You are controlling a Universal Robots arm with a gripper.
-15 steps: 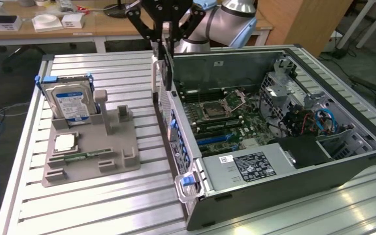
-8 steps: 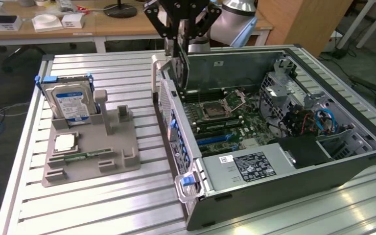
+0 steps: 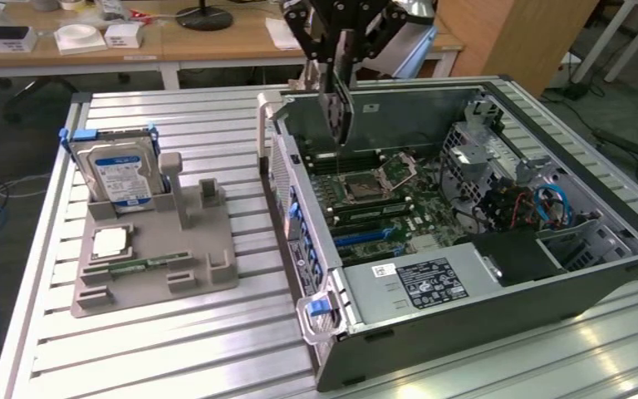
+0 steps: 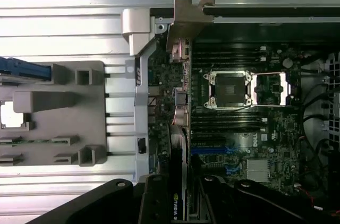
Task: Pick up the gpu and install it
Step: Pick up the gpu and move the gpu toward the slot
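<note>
- We see the robot's black gripper [image 3: 341, 51] above an open dark metal tower computer case [image 3: 497, 324] that lies on its side on a ribbed aluminium table [image 3: 186, 341].
- Its fingers are partly closed and pinch the gpu [image 3: 341, 108], a thin flat dark card with a brownish edge. The card hangs upright, its lower end inside the case over the green motherboard [image 3: 380, 212].
- In the wrist view, the gripper [image 4: 178, 200] clamps the card [image 4: 183, 107] edge-on. The card's bent metal end bracket sits near the case's rear wall.
- We judge the step in hand to be lifting the card out of the case. It would go best with the card kept vertical, its lower edge parallel to the long blue slot [image 4: 212, 149], and pull applied straight up and evenly. Any tilt could jam the edge connector.
- The card looks rigid and smooth; a narrow grip on it may slip.
- The square silver processor socket [image 4: 231, 90] lies beside the card's path.
- Well apart on the table, a grey plastic parts holder [image 3: 153, 266] carries a silver hard drive [image 3: 120, 174] with a blue label.
</note>
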